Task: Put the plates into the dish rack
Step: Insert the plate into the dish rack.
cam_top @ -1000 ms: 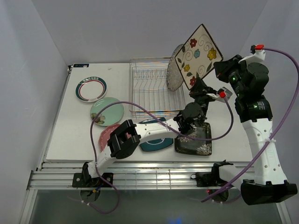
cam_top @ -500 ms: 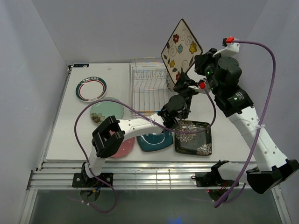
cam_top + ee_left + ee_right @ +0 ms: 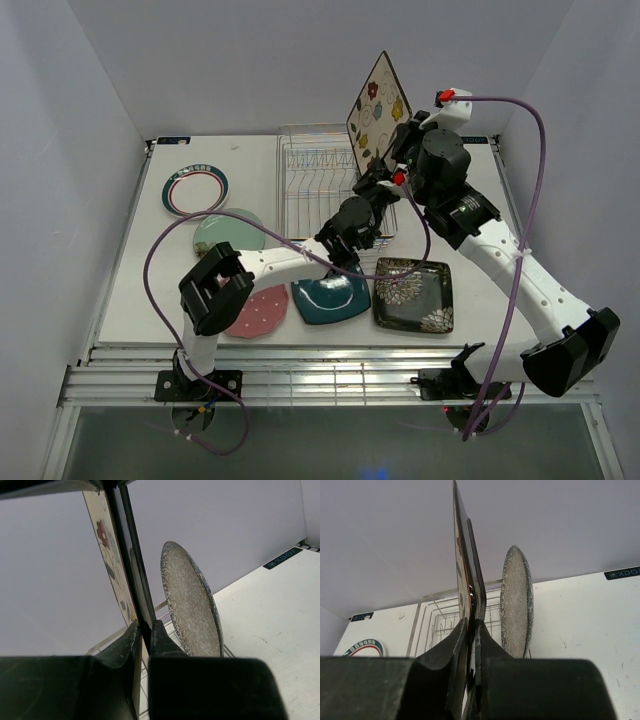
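While the cream floral square plate is standing on edge in the air over the right end of the dish rack, both arms are gripping it from the near side. The left gripper is pinching the plate's near rim between its two dark fingers, with the flowered face turned to the left in the left wrist view. The right gripper is clamping the same rim higher up, its jaws pressed tight on the thin edge. Whether the plate's bottom corner is touching the wires cannot be told, since the fingers are hiding it. The speckled grey round plate is already standing upright in the rack, just to the right of the held plate and roughly parallel to it. The other five plates are lying flat on the table: the white teal-rimmed round plate and the mint floral round plate left of the rack, and the pink dotted scalloped plate, the teal square plate and the black floral square plate in a row along the near side.
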